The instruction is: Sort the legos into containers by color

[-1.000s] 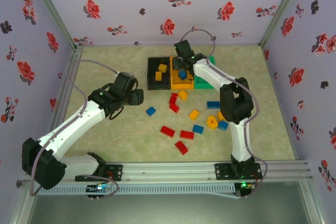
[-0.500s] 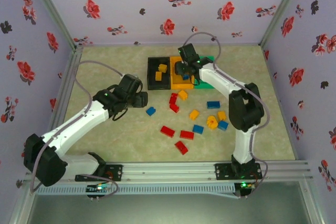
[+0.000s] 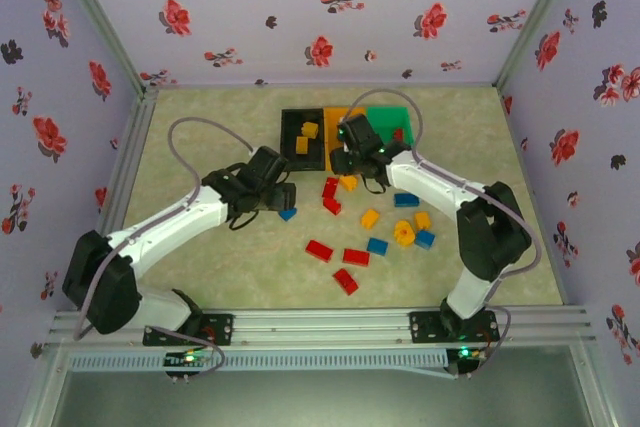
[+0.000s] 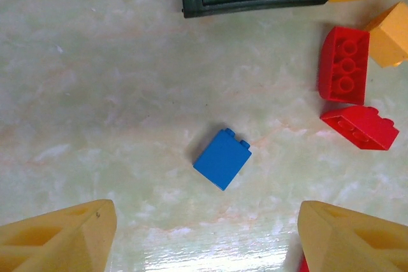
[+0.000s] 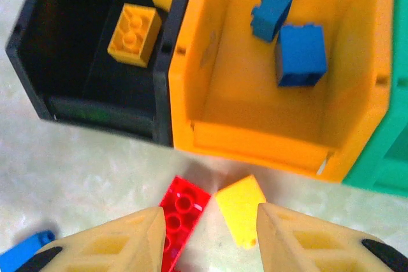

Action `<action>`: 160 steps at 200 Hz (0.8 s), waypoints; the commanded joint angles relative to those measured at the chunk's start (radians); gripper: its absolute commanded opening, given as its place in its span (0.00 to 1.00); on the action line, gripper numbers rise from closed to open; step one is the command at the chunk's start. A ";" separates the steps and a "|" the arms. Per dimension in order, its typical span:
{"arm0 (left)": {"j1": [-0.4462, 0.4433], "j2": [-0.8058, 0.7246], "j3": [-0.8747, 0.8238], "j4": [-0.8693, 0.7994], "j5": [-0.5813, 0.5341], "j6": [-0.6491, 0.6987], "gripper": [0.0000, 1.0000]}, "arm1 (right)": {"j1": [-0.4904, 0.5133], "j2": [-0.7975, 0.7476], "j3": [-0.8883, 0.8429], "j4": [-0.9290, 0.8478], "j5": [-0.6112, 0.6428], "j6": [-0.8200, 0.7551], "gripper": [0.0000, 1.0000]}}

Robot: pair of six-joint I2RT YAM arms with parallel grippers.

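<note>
Both arms have moved in the last second. The right claw (image 5: 210,211) was up over the orange bin (image 5: 255,139); now it has come back and hangs just in front of it. The left claw (image 4: 205,205) has slid toward the middle of the tabletop (image 3: 200,277).

Closest to the near edge lie three red bricks (image 3: 345,281) in a loose bunch. A bit farther, more toward the right edge, sit a round yellow piece (image 3: 404,233), some blue bricks (image 3: 377,246) and loose yellow bricks (image 3: 370,218).

Next comes the left claw. Its fingers (image 4: 60,234) are spread wide and hold nothing. A small blue brick (image 4: 222,158) lies on the tabletop right under it, touching neither finger.

A little farther is the right claw, open too, with nothing in it. A red brick (image 5: 182,211) and a yellow brick (image 5: 241,211) lie side by side on the tabletop below its gap, just in front of the orange bin.

Farthest, toward the far edge, the three bins stand in a row, side against side. The black bin (image 5: 95,116) is on the left, the orange one in the middle and the green bin (image 5: 386,144) on the right. Two yellow bricks (image 5: 133,35) lie in the black bin. Two blue bricks (image 5: 301,54) lie in the orange bin. A red brick lies in the green one.
</note>
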 commanded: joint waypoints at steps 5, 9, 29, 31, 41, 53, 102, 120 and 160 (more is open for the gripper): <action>-0.006 0.046 -0.032 0.012 0.055 0.016 0.80 | 0.004 -0.071 -0.060 0.039 0.011 0.038 0.43; -0.007 0.055 -0.034 0.017 0.071 0.034 0.81 | 0.003 -0.076 -0.068 0.042 0.014 0.041 0.43; -0.006 0.105 -0.031 0.023 0.092 0.089 0.84 | 0.003 -0.108 -0.099 0.048 0.031 0.060 0.43; -0.006 0.109 -0.031 0.024 0.095 0.094 0.84 | 0.003 -0.112 -0.101 0.048 0.032 0.062 0.43; -0.006 0.142 -0.026 0.026 0.105 0.122 0.84 | 0.002 -0.126 -0.110 0.048 0.041 0.067 0.43; -0.008 0.186 -0.017 0.023 0.121 0.156 0.84 | 0.001 -0.139 -0.120 0.041 0.053 0.071 0.43; 0.004 0.280 0.001 0.037 0.138 0.301 0.83 | -0.002 -0.205 -0.147 -0.019 0.108 0.080 0.43; 0.007 0.309 0.009 0.059 0.149 0.350 0.83 | -0.004 -0.237 -0.167 -0.032 0.112 0.094 0.44; 0.010 0.334 0.005 0.137 0.154 0.468 0.81 | -0.004 -0.315 -0.262 -0.016 0.109 0.152 0.45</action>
